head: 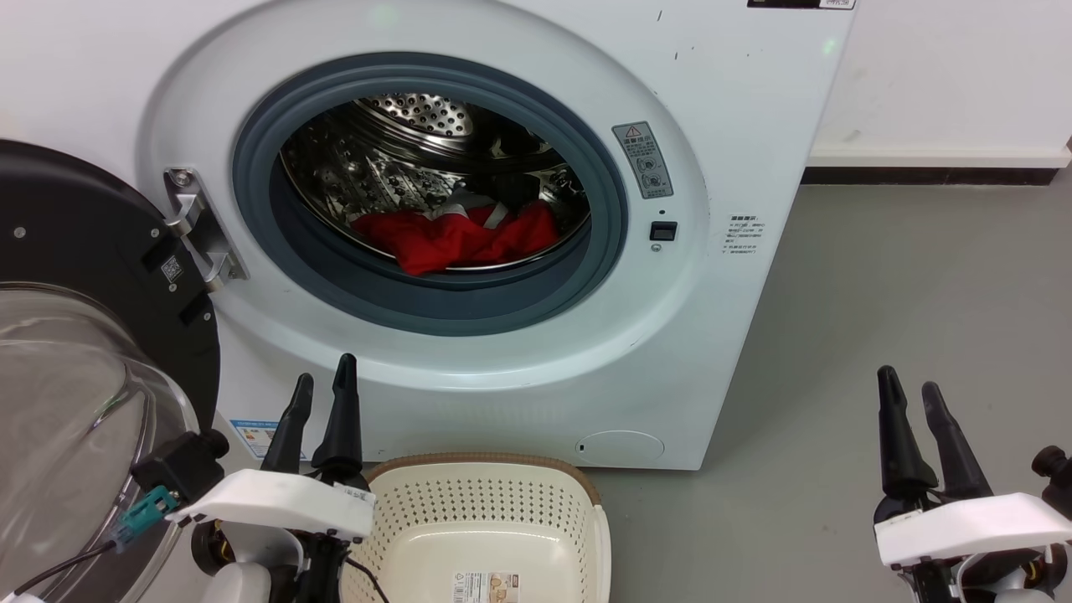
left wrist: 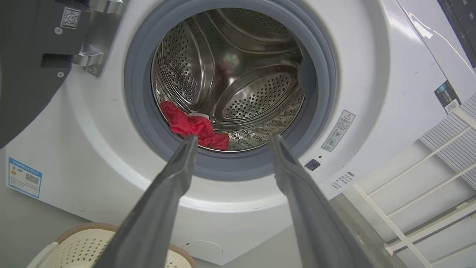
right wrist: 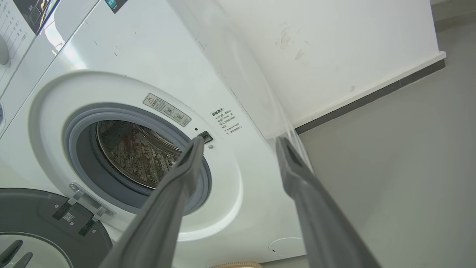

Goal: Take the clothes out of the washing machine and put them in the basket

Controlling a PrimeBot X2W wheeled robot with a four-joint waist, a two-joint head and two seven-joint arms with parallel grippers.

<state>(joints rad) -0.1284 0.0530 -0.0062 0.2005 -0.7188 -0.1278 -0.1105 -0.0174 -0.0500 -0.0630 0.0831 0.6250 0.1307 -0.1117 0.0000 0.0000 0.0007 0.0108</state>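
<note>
In the head view, the washing machine (head: pixel 737 126) is seen with its door (head: pixel 75 234) swung wide, off to the left of the left hand (head: pixel 324 371). The clothes (head: pixel 456 239) are heaped red at the bottom of the drum, ahead of and above both hands. The basket (head: pixel 486 462) is set on the floor just right of the left hand, and nothing is seen inside it but a label on its base. The right hand (head: pixel 906 379) is held well off to the right, over bare floor. Both hands are spread and nothing is gripped. The task is judged to be barely begun: every piece is yet to be lifted out and dropped in the basket.

In the left wrist view, the fingers are aimed at the porthole, with the clothes just beyond the left fingertip. The ribbed back of the drum is added here, and a corner of the basket below.

In the right wrist view, the spread fingers are pointed past the machine's right edge. The wall and skirting board are added there.
</note>
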